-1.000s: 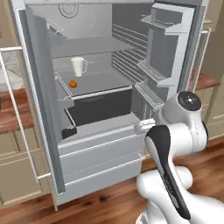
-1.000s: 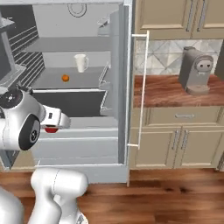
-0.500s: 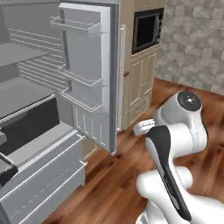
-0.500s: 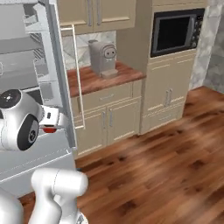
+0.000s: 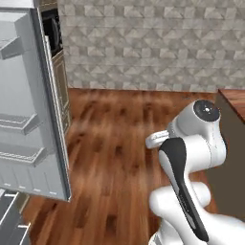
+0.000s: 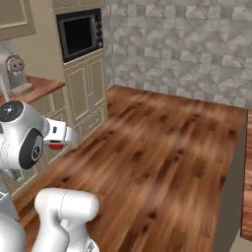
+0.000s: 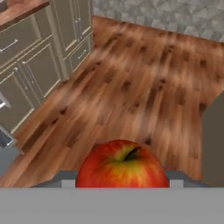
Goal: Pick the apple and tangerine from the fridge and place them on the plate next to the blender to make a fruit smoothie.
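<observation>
Hand view, apple between jaws, base swung from fridge

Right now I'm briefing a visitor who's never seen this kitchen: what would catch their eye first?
The glossy red apple looms at the bottom of the hand view, held in the gripper over the wooden floor. The fridge door stands open at the left of the left base view.

Base cams fwd-down, sharing wood floor
</observation>
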{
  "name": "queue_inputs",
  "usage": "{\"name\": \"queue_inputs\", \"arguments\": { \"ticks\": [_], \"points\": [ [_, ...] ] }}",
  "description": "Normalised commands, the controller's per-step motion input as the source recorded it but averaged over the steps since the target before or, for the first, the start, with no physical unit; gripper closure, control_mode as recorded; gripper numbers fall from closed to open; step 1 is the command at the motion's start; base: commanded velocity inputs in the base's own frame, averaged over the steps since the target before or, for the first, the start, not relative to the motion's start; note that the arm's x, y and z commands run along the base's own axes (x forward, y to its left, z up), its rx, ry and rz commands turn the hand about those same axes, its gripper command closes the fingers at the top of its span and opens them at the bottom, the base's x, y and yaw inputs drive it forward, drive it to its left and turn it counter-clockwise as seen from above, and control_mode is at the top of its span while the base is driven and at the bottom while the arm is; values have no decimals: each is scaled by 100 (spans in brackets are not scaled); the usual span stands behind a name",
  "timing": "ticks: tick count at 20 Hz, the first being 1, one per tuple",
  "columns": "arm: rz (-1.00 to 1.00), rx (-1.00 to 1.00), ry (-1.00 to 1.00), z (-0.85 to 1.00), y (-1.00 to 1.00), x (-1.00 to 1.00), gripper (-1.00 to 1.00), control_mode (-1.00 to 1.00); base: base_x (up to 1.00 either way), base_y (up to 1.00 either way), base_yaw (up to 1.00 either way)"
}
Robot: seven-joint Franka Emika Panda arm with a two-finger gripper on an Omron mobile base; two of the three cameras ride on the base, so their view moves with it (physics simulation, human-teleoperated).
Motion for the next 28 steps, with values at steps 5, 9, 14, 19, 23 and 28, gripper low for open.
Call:
{"name": "queue_inputs", "arguments": {
  "ticks": [5, 9, 14, 19, 23, 28],
  "points": [
    [0, 0, 0, 0, 0, 0, 100, 100, -3, -1, -87],
    [0, 0, 0, 0, 0, 0, 100, 100, 0, 0, -84],
    [0, 0, 0, 0, 0, 0, 100, 100, 0, -3, -82],
    [0, 0, 0, 0, 0, 0, 100, 100, 1, -16, -76],
    [0, 0, 0, 0, 0, 0, 100, 100, 44, -38, -63],
    [0, 0, 0, 0, 0, 0, 100, 100, 92, -70, -43]
  ]
}}
